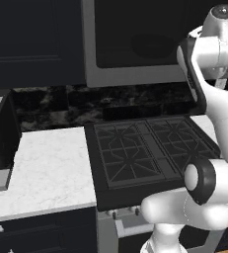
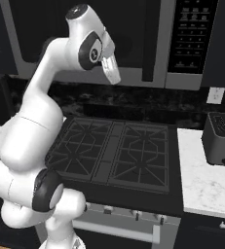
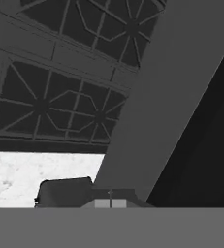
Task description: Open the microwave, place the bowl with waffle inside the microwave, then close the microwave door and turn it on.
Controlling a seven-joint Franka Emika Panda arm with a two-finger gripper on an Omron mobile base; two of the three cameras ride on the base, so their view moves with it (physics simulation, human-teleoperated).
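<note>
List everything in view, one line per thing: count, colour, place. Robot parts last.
microwave: one, grey frame, mounted above the stove
microwave door: one, dark glass, closed, with a dark vertical bar handle at its right edge
control panel: one, dark, right of the door
stove: one, black with grates, under the microwave
counter: white marble, on both sides of the stove
toaster: one, dark, on the right counter
wall outlet: one, white, above the toaster
arm: one, white
gripper: one, shut, raised in front of the door
</note>
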